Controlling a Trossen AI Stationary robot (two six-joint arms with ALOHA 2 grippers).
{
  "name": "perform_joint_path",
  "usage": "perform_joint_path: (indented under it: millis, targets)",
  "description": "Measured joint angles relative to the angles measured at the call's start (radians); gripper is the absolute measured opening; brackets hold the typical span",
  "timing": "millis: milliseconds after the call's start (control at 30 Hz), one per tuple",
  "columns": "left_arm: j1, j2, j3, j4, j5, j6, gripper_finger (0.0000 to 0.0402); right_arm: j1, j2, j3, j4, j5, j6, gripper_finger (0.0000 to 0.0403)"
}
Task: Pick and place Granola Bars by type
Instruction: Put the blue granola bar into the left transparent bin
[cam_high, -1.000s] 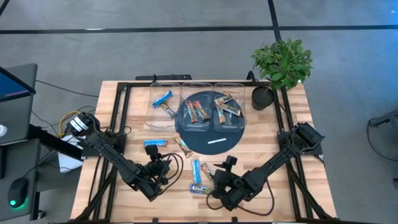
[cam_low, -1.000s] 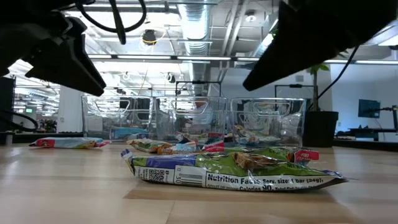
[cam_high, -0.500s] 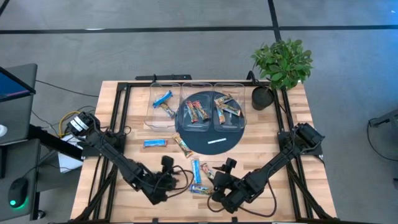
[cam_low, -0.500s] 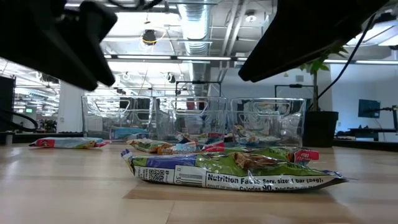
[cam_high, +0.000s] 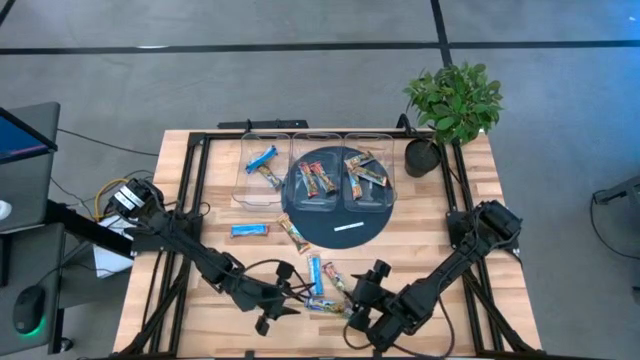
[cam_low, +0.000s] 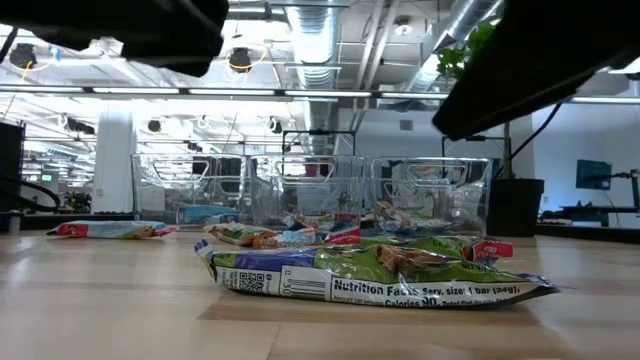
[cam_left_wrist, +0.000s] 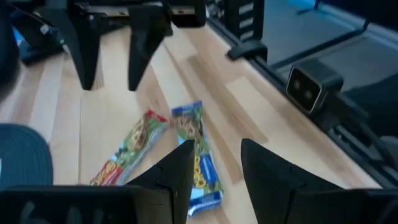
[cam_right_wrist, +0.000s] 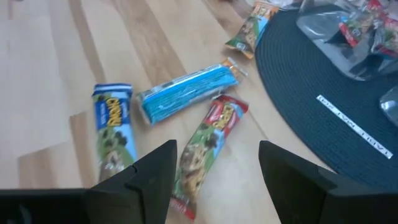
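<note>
1. Bars are seen scattered on the wooden table (cam_high: 420, 215), and more are sorted into three clear bins (cam_high: 318, 168) at the far edge: blue ones in the left bin, red-dark ones in the middle, orange-brown ones in the right
2. The middle and right bins are set on a dark round mat (cam_high: 345, 238), where a thin white strip (cam_high: 348, 227) is also laid
3. The left gripper (cam_left_wrist: 214, 168) is held low over the near part of the table. Its fingers are parted by a narrow gap and nothing is clamped between them
4. Just ahead of it, a blue bar (cam_left_wrist: 198, 155) and a green-and-red bar (cam_left_wrist: 134, 146) are found lying flat, their far ends touching
5. The right gripper (cam_right_wrist: 217, 180) is poised close by, facing the same cluster. Its fingers are spread wide and nothing is held
6. In its wrist view, a light-blue bar (cam_right_wrist: 186, 93) is seen lying flat beyond the other two
7. Two loose bars are left nearer the bins: a blue one (cam_high: 249, 230) well off to the left and an orange-brown one (cam_high: 292, 234) at the mat's edge
8. A potted plant (cam_high: 455, 100) is stood at the far right corner
</note>
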Motion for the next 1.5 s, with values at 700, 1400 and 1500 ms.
perform_joint_path:
  millis: [700,1400,1500]
  targets:
    - [0.099,0.262,0.093,0.197,0.154,0.010,0.0219,0.020,0.000,0.000,0.001,0.003,0.001,0.0221]
    - [0.166,0.470,0.275,0.157,0.306,-0.036,0.0220,0.033,0.000,0.000,0.003,0.000,0.001,0.0221]
    - [0.166,0.470,0.274,0.158,0.306,-0.031,0.0220,0.037,0.000,0.000,0.003,0.000,0.001,0.0221]
